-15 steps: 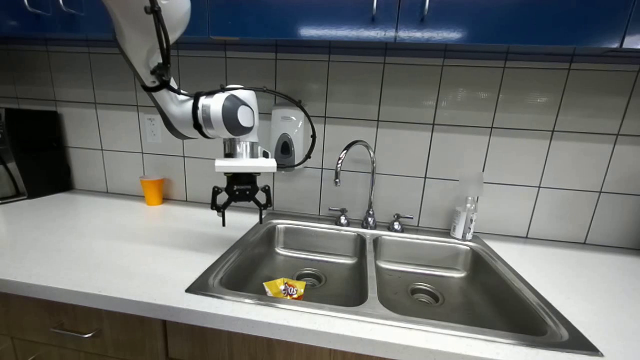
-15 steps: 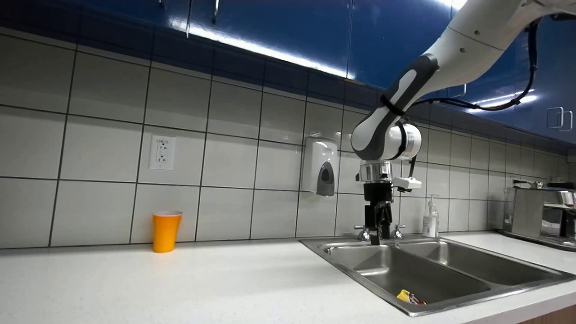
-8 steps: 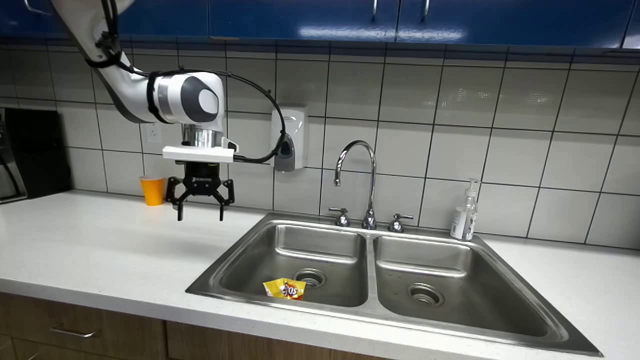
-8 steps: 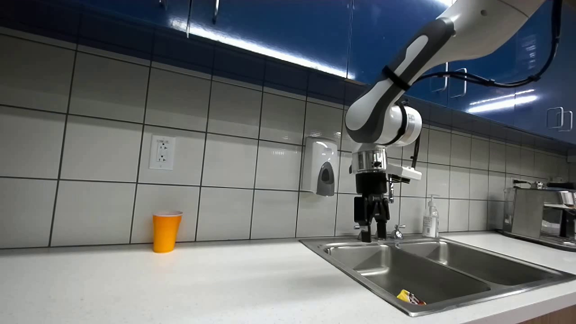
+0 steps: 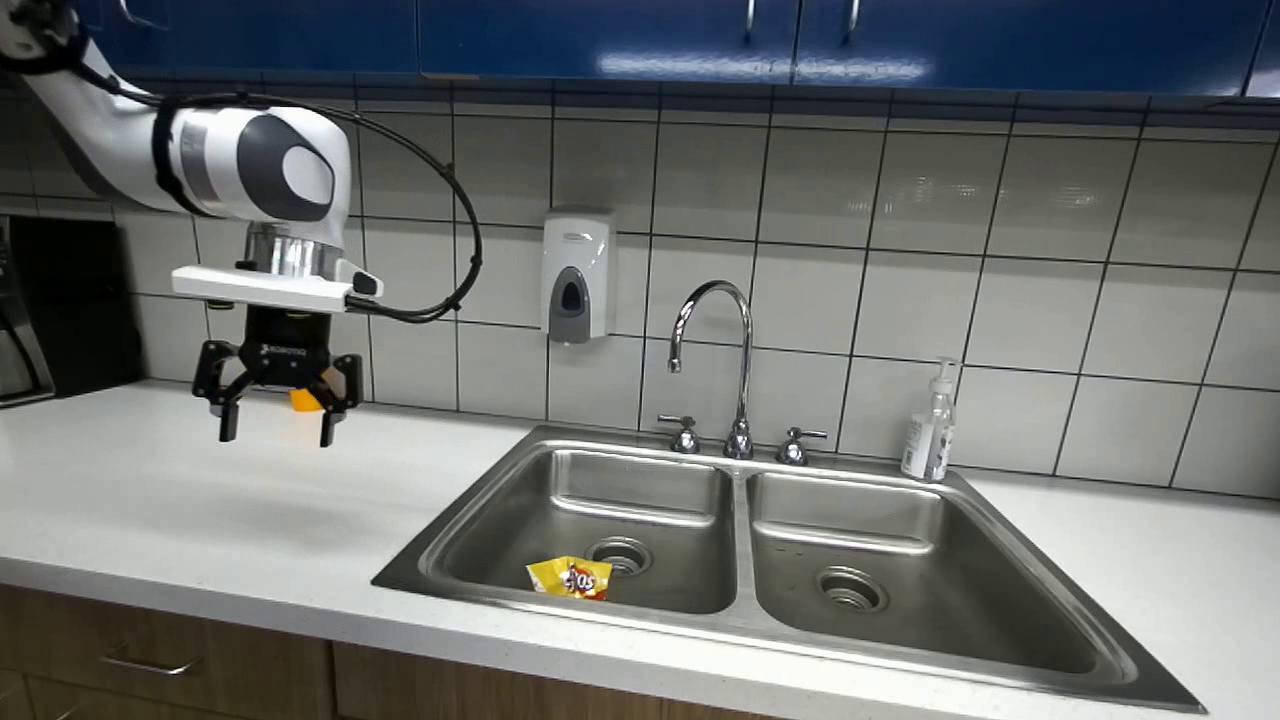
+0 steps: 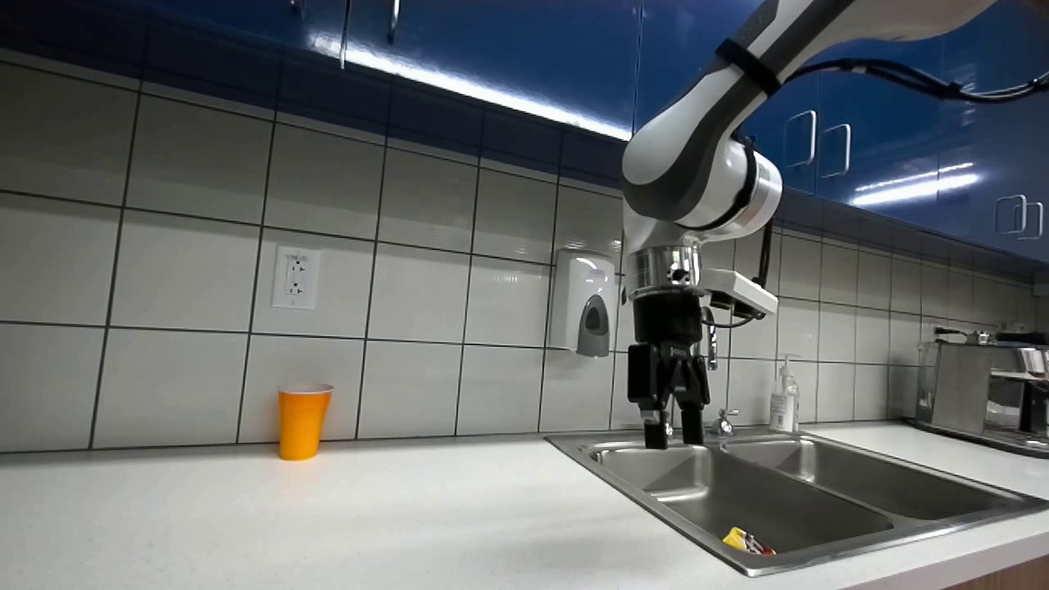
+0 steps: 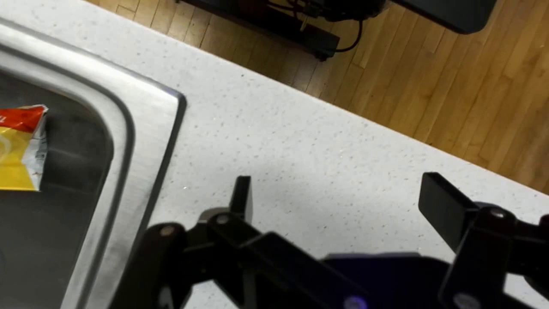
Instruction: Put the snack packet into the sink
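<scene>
A speckled white counter (image 5: 130, 490) stands before a tiled wall (image 5: 900, 200). The snack packet (image 5: 570, 577) lies inside the sink (image 5: 742, 560), near the drain (image 5: 620, 552) of the basin (image 5: 560, 525) nearer the gripper (image 5: 278, 435). The gripper's fingers (image 7: 444, 208), above the counter, are wide apart, nothing between them. Placement appears complete; the remaining step, presumably retreat, is best made smoothly, high, clear of the orange cup (image 6: 304, 424).
</scene>
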Tool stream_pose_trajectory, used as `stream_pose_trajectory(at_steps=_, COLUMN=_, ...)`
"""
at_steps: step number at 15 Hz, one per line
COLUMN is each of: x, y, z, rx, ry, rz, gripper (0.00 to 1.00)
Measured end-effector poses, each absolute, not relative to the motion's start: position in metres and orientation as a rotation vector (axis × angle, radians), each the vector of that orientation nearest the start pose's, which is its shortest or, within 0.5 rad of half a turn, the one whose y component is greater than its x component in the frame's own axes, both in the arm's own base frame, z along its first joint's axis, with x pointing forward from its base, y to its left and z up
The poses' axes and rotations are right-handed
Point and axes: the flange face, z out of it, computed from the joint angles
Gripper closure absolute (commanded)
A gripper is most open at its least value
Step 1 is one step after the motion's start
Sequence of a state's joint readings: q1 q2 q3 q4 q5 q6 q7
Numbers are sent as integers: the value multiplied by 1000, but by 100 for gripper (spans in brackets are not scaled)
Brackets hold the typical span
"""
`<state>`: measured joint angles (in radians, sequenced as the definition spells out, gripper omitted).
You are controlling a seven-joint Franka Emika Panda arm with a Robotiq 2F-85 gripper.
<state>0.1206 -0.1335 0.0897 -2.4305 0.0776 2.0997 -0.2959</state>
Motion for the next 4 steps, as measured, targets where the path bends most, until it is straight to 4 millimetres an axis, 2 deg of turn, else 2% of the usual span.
stream_pose_trajectory(at_steps=2, x=421, y=109, z=344, rx=-2970, ry=-703, rz=323, gripper=0)
stream_pose_trajectory(at_steps=4, x=414, y=112, z=346, rx=-2968, ry=-706, rz=323, gripper=0)
